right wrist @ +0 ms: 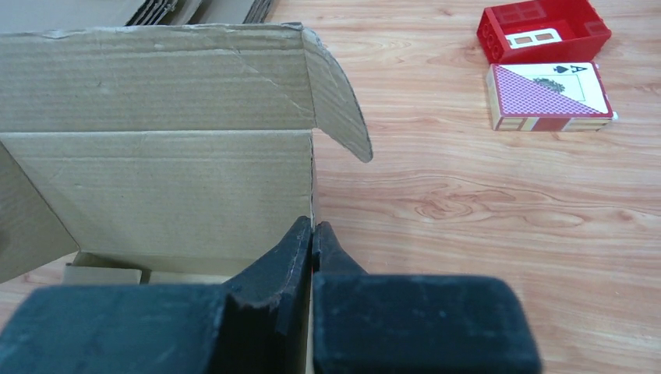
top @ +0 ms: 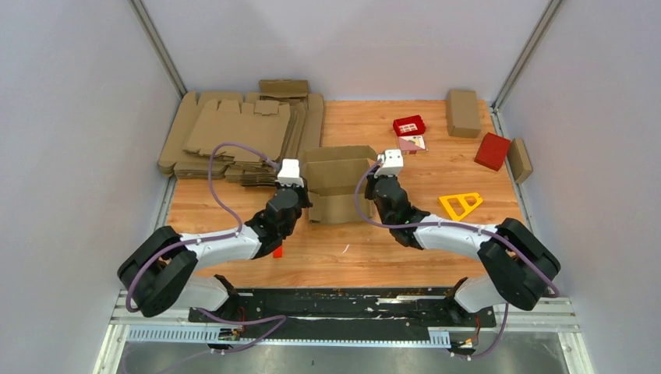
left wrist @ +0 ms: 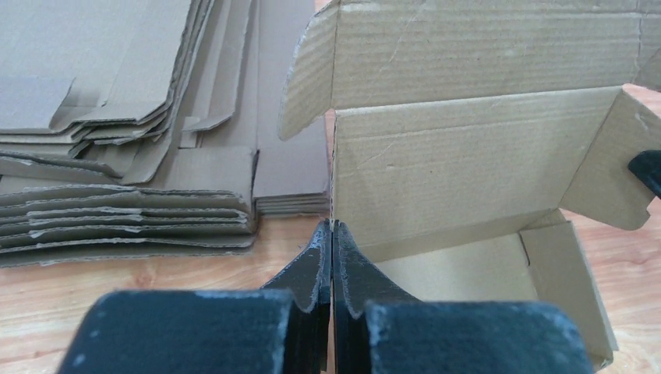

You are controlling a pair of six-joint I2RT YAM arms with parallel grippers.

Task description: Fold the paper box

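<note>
The paper box stands half-formed at the table's middle: plain brown cardboard, back wall up, lid flap raised, front open. In the left wrist view its inside faces me, and my left gripper is shut on the thin edge of its left side wall. From the right wrist the box fills the left half, with my right gripper shut on its right side wall. From above, the left gripper and right gripper flank the box, fingertips hidden under the wrists.
A pile of flat cardboard sheets lies at the back left, close to the box. To the right are red boxes, a card deck, a yellow triangular frame and finished brown cartons.
</note>
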